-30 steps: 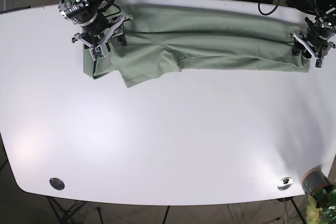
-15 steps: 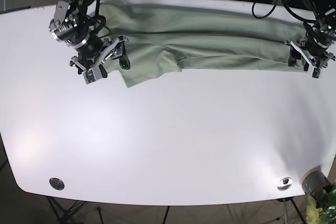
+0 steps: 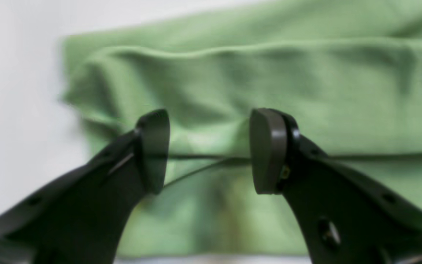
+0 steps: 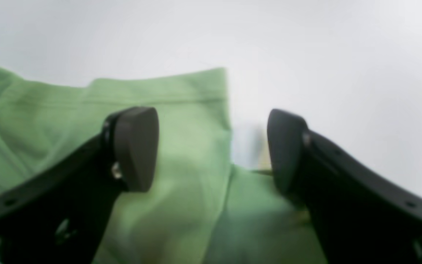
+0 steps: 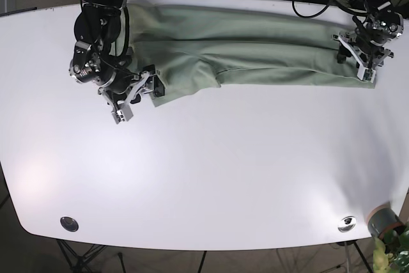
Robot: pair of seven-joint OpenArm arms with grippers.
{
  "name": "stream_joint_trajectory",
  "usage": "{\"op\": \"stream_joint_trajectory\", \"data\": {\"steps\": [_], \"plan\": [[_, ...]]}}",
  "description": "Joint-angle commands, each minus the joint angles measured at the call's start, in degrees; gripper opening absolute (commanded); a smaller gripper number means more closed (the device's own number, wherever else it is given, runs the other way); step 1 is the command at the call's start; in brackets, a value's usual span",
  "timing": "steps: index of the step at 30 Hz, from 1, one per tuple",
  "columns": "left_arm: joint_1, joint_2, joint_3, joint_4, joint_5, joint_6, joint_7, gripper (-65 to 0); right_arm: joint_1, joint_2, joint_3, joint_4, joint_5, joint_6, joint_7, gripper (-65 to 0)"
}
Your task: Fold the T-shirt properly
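Note:
The green T-shirt (image 5: 255, 46) lies stretched in a long, partly folded band along the far side of the white table (image 5: 211, 171). In the base view my left gripper (image 5: 358, 55) hovers at the shirt's right end. The left wrist view shows this left gripper (image 3: 209, 150) open, both fingers over a creased fold of the T-shirt (image 3: 269, 73). My right gripper (image 5: 139, 97) is at the shirt's left flap. Seen from the right wrist, the right gripper (image 4: 211, 150) is open and straddles the edge of the T-shirt (image 4: 181, 102), with nothing pinched.
Two metal grommets (image 5: 69, 224) (image 5: 347, 224) sit near the table's front edge. A grey cylinder (image 5: 383, 220) and a plant stand off the front right corner. Cables hang behind the far edge.
My right gripper has swung down and toward the front, off the shirt's left end onto its lower flap. My left gripper has shifted up and slightly left over the right end.

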Motion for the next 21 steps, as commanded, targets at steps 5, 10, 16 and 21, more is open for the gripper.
{"op": "stream_joint_trajectory", "data": {"steps": [5,10,16,21], "plan": [[-0.4,-1.2,-1.2,-1.9,-0.2,0.0,-1.0,-33.2,1.6,0.6,-5.3,-2.6,0.5,-0.06,2.0,-20.6],[-0.4,-1.2,-1.2,-2.2,-0.2,0.0,-1.1,-33.2,1.7,0.6,-6.9,-5.9,0.5,-0.15,4.5,-24.1],[-0.4,-1.2,-1.2,-2.3,-0.1,0.0,-1.1,-33.2,1.6,0.4,-6.9,-6.0,1.1,-0.15,4.6,-57.7],[-0.4,-1.2,-1.2,-2.3,-0.1,0.0,-1.1,-33.2,-0.2,0.3,-6.6,1.1,1.2,-0.06,4.6,-62.1]]}}
